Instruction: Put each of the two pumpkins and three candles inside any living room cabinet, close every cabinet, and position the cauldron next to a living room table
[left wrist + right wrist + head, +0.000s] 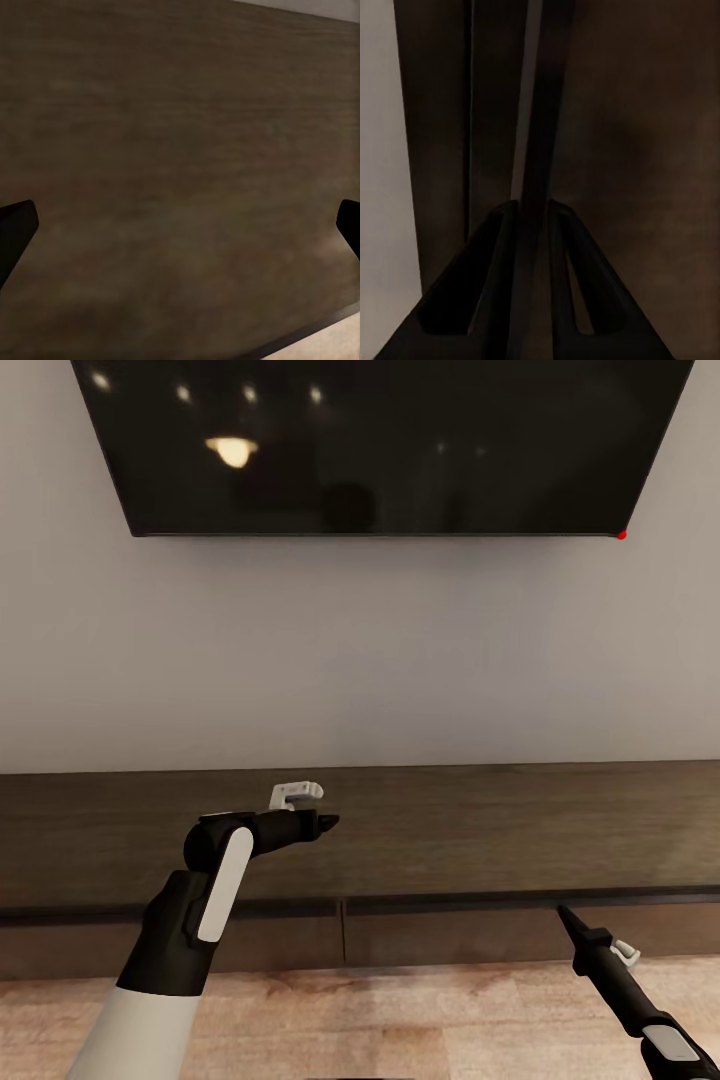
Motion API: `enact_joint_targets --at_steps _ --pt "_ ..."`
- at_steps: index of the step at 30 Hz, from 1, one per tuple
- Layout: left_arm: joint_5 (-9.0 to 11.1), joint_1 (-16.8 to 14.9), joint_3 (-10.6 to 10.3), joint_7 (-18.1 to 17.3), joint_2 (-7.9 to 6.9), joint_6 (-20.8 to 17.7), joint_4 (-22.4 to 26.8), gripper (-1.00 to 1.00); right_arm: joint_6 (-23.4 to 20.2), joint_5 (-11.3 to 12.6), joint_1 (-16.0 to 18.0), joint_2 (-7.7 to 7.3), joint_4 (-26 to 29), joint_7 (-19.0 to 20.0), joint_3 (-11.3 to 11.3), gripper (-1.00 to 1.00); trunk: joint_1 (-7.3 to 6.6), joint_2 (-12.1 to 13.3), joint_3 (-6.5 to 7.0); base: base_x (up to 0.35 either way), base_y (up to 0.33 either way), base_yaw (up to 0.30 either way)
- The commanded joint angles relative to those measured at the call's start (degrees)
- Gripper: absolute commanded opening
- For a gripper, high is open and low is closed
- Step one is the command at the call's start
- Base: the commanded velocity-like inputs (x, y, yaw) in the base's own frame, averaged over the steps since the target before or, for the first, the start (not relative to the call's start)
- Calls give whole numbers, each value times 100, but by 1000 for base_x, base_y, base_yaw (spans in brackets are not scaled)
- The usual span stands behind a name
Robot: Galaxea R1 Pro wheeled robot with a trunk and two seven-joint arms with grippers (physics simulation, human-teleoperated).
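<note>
A big black television [380, 445] hangs on the pale grey wall [360, 660], its dark glossy screen throwing back several ceiling lights. A tiny red light [622, 535] glows at its lower right corner. Down below, light wooden floorboards [420, 1020] run across the room

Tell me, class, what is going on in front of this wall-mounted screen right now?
A two-armed robot faces a long, low dark wooden cabinet under a black screen. Its left gripper hangs over the cabinet's flat top with its fingers wide apart and nothing between them. The right gripper is lower, near the cabinet's front, with its fingers close together. Both fronts look closed. The cabinet's top is bare in the head view.
</note>
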State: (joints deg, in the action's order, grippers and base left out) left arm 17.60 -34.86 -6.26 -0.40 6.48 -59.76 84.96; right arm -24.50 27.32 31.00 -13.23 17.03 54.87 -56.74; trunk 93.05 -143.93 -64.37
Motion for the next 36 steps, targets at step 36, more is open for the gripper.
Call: enact_joint_targets --at_steps 36 --pt "-3 -3 2 29 2 -24 -5 100 -26 36 3 23 81 68 -27 -100 -1 -2 -5 -130 0 0"
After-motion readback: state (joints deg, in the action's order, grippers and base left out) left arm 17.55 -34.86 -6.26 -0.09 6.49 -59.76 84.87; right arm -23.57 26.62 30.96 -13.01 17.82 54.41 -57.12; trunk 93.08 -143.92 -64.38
